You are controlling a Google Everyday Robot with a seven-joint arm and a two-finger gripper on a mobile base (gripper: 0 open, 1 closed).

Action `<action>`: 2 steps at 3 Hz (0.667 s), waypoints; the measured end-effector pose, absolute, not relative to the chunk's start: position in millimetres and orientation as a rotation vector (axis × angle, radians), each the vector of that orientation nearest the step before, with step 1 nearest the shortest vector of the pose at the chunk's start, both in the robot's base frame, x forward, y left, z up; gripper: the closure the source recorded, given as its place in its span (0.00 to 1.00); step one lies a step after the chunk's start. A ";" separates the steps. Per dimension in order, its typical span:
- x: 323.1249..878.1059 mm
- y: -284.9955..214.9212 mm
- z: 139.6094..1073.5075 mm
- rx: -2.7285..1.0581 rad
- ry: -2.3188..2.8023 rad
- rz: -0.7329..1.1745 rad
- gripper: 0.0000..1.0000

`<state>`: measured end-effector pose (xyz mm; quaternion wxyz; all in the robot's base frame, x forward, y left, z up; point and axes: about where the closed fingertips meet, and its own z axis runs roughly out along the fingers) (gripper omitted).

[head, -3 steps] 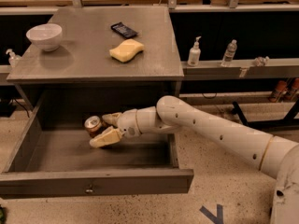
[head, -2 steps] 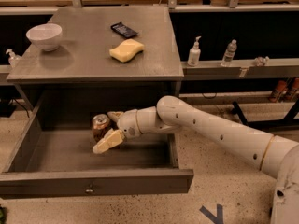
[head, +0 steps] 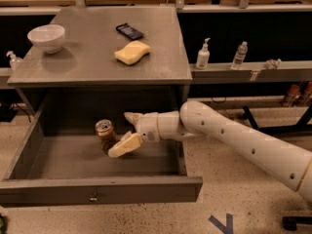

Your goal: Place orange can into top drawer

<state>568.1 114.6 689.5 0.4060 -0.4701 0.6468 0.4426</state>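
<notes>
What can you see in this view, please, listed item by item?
table: one, grey, centre-left
bowl: one, white, tabletop's far left
sponge: one, yellow, tabletop middle
flat device: one, black, behind the sponge
top drawer: one, grey, pulled open under the tabletop
orange can: one, copper-orange, upright inside the drawer
pump bottle: one, white, ledge right of the table
water bottle: one, clear, same ledge
arm: one, white, reaching in from the right
gripper: one, cream, open, in the drawer beside the can
</notes>
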 end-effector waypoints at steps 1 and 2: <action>566.3 92.9 701.5 -1.146 1.593 1.133 0.00; 566.3 93.0 701.5 -1.146 1.593 1.133 0.00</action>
